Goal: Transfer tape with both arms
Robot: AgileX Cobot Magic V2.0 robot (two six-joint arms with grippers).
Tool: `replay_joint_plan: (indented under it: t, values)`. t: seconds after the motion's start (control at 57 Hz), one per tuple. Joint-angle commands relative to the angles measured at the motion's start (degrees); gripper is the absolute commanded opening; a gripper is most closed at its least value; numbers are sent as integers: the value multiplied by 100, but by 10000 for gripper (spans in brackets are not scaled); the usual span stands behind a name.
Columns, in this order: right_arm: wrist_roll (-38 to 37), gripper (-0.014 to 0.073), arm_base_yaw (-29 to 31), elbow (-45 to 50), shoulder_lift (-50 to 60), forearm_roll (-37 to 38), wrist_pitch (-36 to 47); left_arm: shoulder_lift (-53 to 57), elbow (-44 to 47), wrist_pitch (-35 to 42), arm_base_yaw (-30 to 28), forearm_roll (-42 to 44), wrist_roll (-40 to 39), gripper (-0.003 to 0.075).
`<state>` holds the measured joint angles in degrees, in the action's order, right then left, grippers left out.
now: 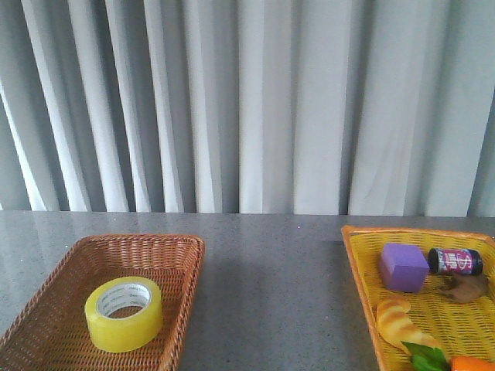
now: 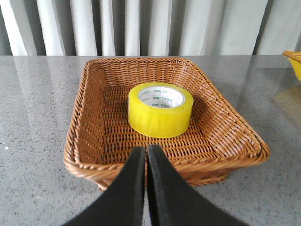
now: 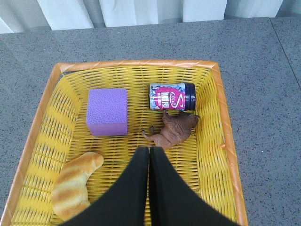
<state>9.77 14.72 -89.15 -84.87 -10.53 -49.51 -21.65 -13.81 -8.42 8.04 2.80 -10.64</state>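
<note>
The tape (image 1: pixel 124 313), a yellow roll with a white printed core, lies flat with its hole upward in the brown wicker basket (image 1: pixel 46 325) at the left of the grey table (image 1: pixel 271 294); nothing else is in that basket. The front view shows both baskets but neither arm. Only the left wrist view shows the left gripper (image 2: pixel 146 149), its two black fingers pressed together with nothing between them, hovering over the basket's near rim, apart from the tape (image 2: pixel 161 109). The right wrist view shows the right gripper (image 3: pixel 149 150), likewise closed and empty, above the yellow basket (image 3: pixel 221 122). That basket holds a purple foam block (image 3: pixel 108 112), a small dark jar with a pink label (image 3: pixel 172 96) lying on its side, a brown toy animal (image 3: pixel 174 130) just beside the jar, and a croissant (image 3: pixel 75 184). The front view adds something green (image 1: pixel 429 357) and something orange (image 1: pixel 473 363) at that basket's near end, cut off by the edge.
</note>
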Motion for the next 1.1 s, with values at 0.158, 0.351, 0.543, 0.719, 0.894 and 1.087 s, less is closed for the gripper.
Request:
replay_joint_plan:
  t: [0.158,0.351,0.543,0.719,0.894,1.087]
  values:
    - [53,-7,36,-151,184,-50,335,1709,1244,652,-6,1,-67,-6]
    - [53,-7,36,-151,184,-50,334,2338,1484,270,-25,158,-55,-6]
    - [53,-7,36,-151,184,-50,340,2335,1484,240,-473,183,-60,-6]
    - [53,-7,36,-151,184,-50,340,2335,1484,238,-643,183,-60,-6]
    - [53,-7,36,-151,184,-50,340,2335,1484,220,-643,189,-60,-6]
    - [53,-7,36,-151,184,-50,340,2329,1484,213,-643,177,-70,-6]
